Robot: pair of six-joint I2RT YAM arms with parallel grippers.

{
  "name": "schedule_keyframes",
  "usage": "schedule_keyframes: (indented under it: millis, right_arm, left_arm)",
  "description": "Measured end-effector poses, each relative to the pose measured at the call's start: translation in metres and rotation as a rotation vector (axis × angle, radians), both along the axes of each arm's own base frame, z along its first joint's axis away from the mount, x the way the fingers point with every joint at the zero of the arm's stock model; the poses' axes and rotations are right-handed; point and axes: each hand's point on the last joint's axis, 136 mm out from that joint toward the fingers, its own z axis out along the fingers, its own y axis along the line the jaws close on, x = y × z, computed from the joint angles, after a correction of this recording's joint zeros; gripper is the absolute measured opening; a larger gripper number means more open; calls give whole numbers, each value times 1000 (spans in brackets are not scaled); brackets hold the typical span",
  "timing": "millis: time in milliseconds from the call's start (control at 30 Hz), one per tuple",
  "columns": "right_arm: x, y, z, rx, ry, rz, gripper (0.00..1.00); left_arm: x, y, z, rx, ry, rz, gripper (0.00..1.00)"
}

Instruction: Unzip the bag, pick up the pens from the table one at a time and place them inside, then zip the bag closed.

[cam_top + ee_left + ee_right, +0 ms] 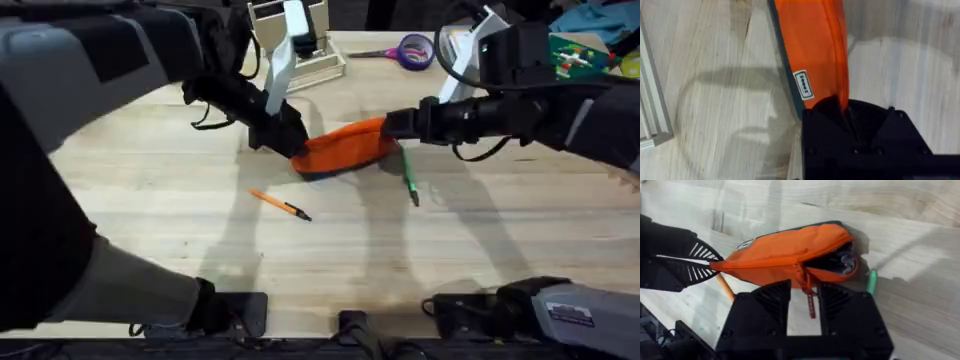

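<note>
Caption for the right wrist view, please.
Left gripper pinches one end of the orange bag while the right gripper works the zipper pull, bag partly open.

We see two matte black arms with grey shell segments; thin black cables loop beside each wrist. The left gripper [695,265] has black fingers with pale ribbed slots; the right gripper [802,311] is blocky black plastic.

Orange bag [345,150], green pen [409,178], orange pen [280,204].
</note>
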Motion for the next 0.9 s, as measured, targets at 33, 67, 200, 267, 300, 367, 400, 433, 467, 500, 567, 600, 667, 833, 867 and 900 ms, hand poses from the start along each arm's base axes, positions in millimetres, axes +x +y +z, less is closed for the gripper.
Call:
schedule_keyframes:
  millis: [33, 67, 200, 267, 300, 367, 400, 433, 467, 500, 567, 600, 667, 833, 867, 900]
  right_arm:
    - [0, 0, 0, 0, -1, 0, 290]
    - [0, 0, 0, 1, -1, -1, 244]
    - [0, 0, 0, 3, 0, -2, 44]
    - [0, 0, 1, 3, -1, -3, 36]
    - [1, 0, 0, 3, 0, -3, 34]
    - [1, 0, 0, 8, 6, -12, 33]
    - [1, 0, 0, 9, 8, -14, 33]
    - [1, 0, 1, 11, 10, -17, 33]
    - [1, 0, 1, 12, 11, -18, 33]
    - [1, 0, 1, 13, 12, -20, 32]
    - [1, 0, 1, 14, 14, -22, 32]
    - [1, 0, 1, 15, 14, -22, 32]
    - [0, 1, 1, 17, 15, -22, 32]
    - [1, 1, 1, 21, 20, -29, 30]
    - [0, 1, 1, 24, 22, -30, 31]
    - [0, 2, 2, 28, 22, -27, 31]
  left_arm:
    - [0, 0, 0, 0, 0, 0, 42]
    - [0, 0, 0, 0, 0, 0, 42]
    - [0, 0, 0, 0, 0, 0, 42]
    - [0, 0, 0, 0, 0, 0, 42]
    - [0, 0, 0, 0, 0, 0, 42]
    - [0, 0, 0, 0, 0, 0, 42]
    - [0, 0, 0, 0, 0, 0, 42]
    - [0, 0, 0, 0, 0, 0, 42]
    - [0, 0, 0, 0, 0, 0, 42]
    - [0, 0, 0, 0, 0, 0, 42]
    - [0, 0, 0, 0, 0, 0, 42]
    - [0, 0, 0, 0, 0, 0, 42]
    - [0, 0, 0, 0, 0, 0, 42]
    - [0, 0, 0, 0, 0, 0, 42]
    - [0, 0, 0, 0, 0, 0, 42]
    - [0, 0, 0, 0, 0, 0, 42]
